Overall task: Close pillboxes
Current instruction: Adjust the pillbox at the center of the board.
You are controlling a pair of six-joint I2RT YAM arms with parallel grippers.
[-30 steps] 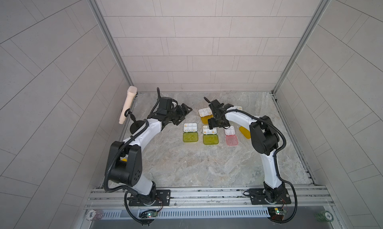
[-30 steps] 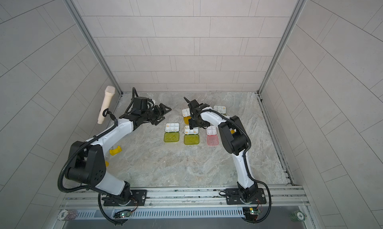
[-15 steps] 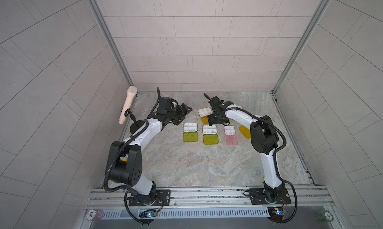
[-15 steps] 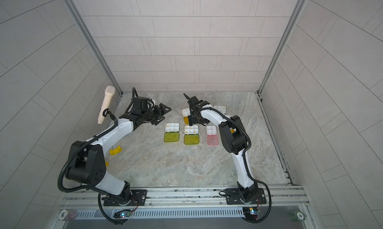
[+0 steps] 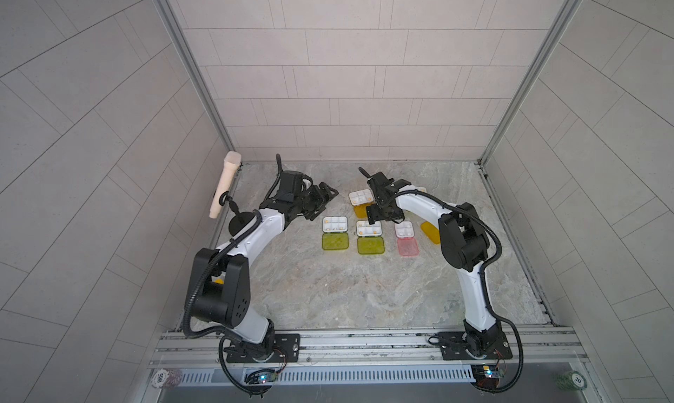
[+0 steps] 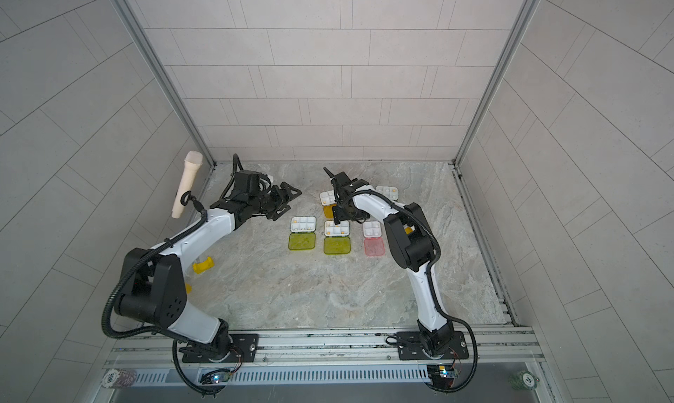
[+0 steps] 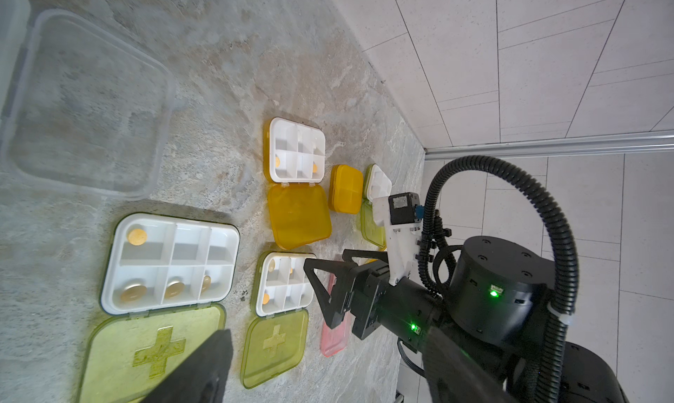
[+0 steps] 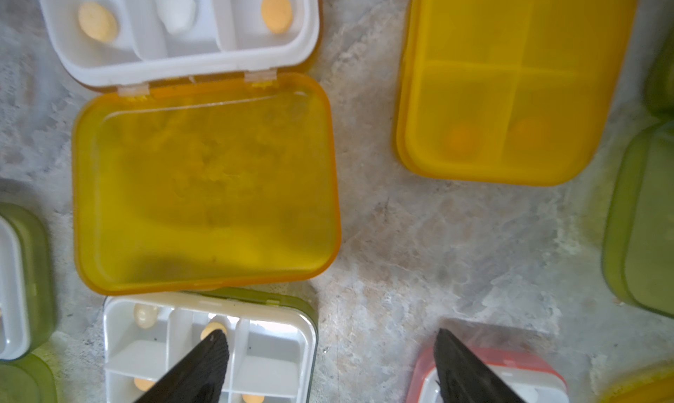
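right gripper (image 8: 330, 346): jaws wide apart, holding nothing; 1 fingertip over the white tray of an open yellow-green pillbox (image 8: 273, 346), the other over the pink pillbox (image 8: 510, 363); contact cannot be told. just ahead of the jaws lies the open orange pillbox (image 8: 204, 186), its lid edge meeting that tray's rim; further ahead, bare marble floor (image 8: 419, 255), then a closed orange pillbox (image 8: 510, 84). left gripper (image 5: 325, 203): jaws seemingly apart, empty, the rows ahead of them. yellow-green lids bear a raised cross (image 7: 160, 350); a chip (image 5: 572, 381) reads "20".
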